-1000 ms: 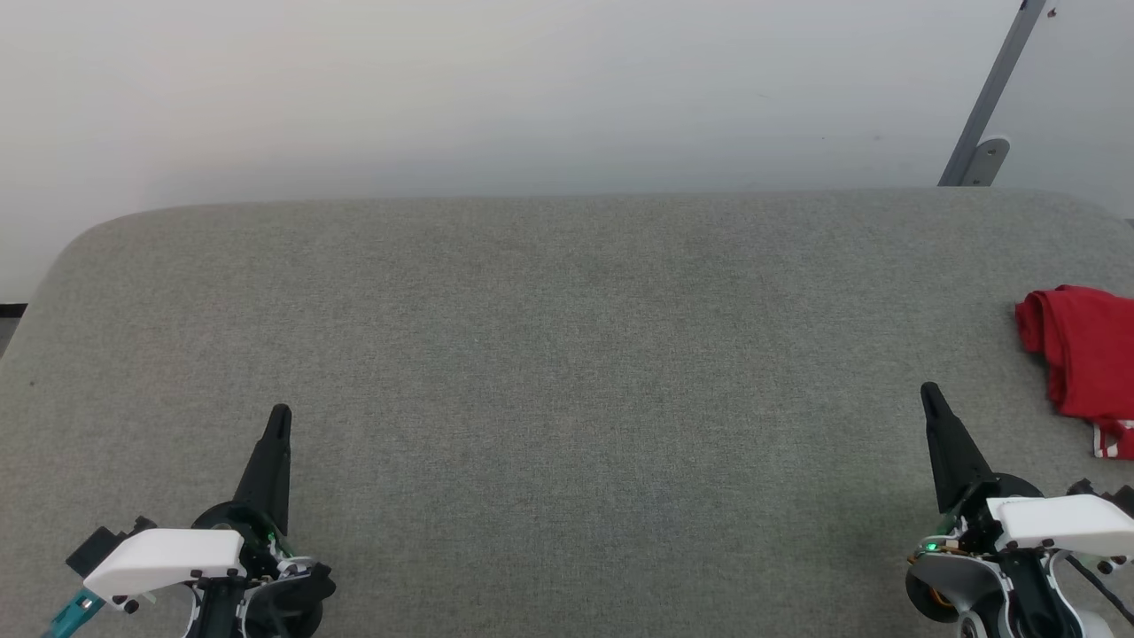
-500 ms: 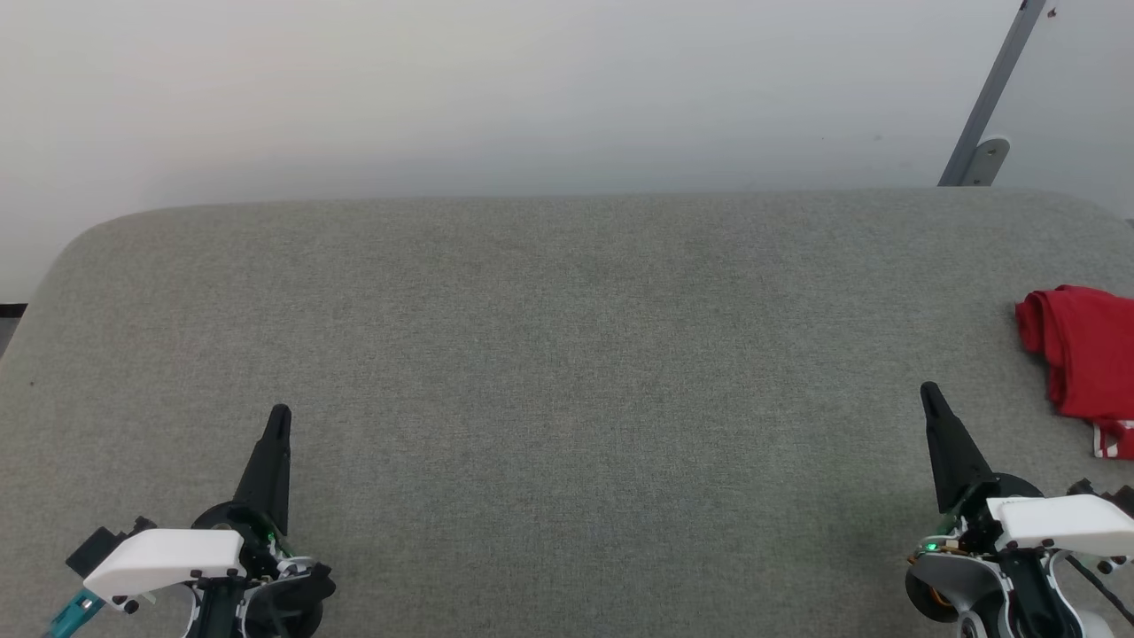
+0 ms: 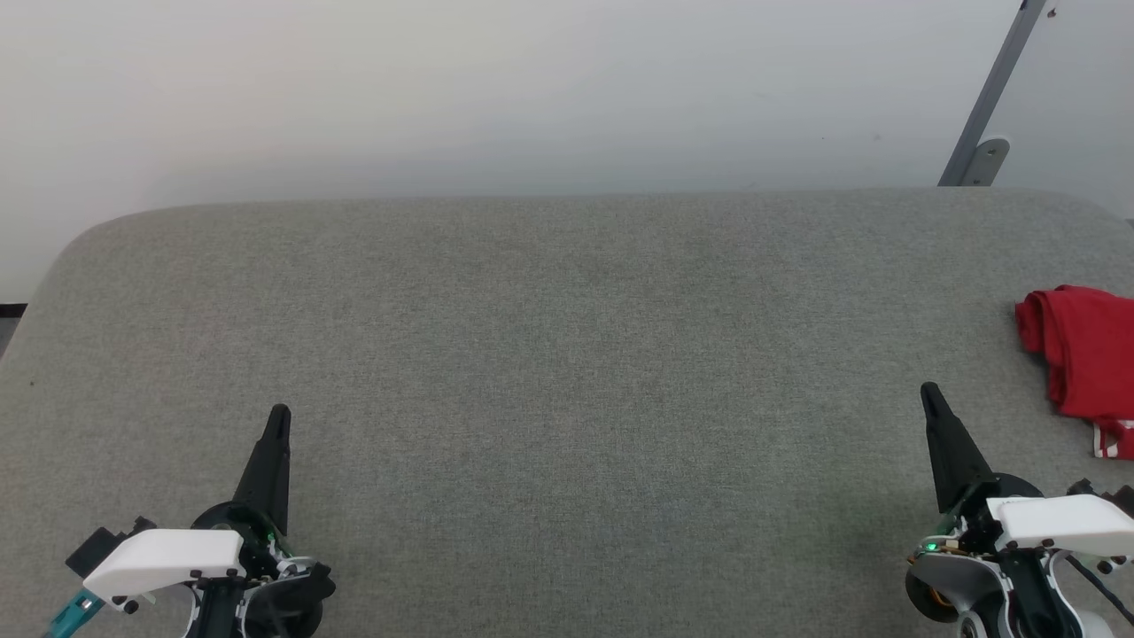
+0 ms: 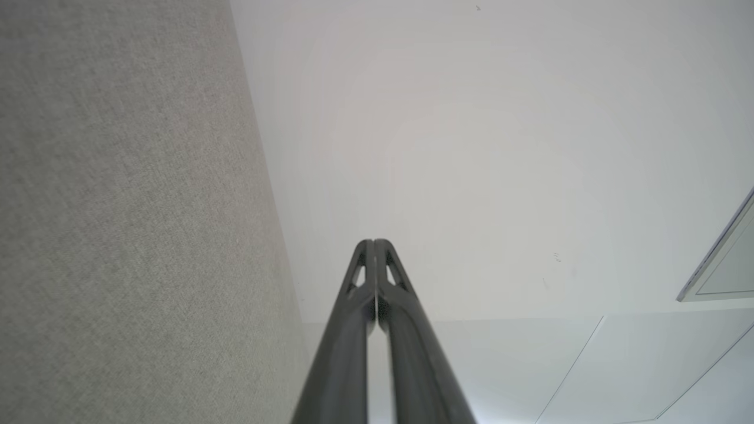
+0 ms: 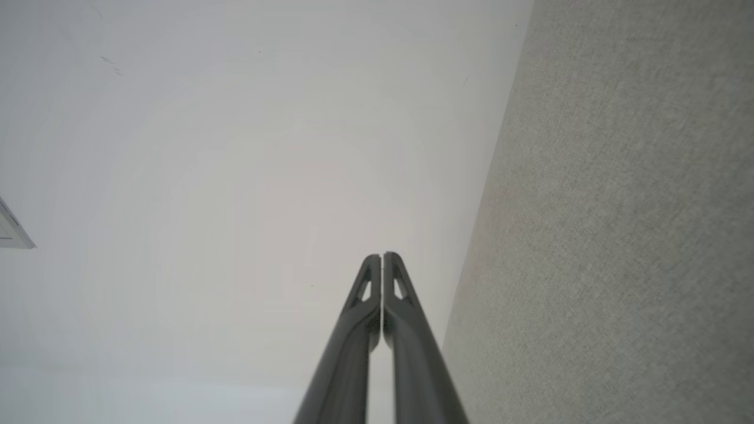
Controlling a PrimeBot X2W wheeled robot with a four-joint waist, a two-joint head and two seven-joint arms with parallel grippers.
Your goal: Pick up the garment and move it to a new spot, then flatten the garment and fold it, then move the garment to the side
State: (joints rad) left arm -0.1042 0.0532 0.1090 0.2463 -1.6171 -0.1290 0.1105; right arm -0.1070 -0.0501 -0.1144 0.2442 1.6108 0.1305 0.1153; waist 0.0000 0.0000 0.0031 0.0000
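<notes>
Both jaws pinched together, empty; grey fabric surface [image 3: 567, 354]; red garment [image 3: 1085, 350] folded at right edge; white wall [image 3: 532, 89] behind.

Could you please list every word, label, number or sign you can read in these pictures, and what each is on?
None can be read. The garment lies folded at the right edge of the table, showing plain red cloth and a bit of striped trim, no lettering.
</notes>
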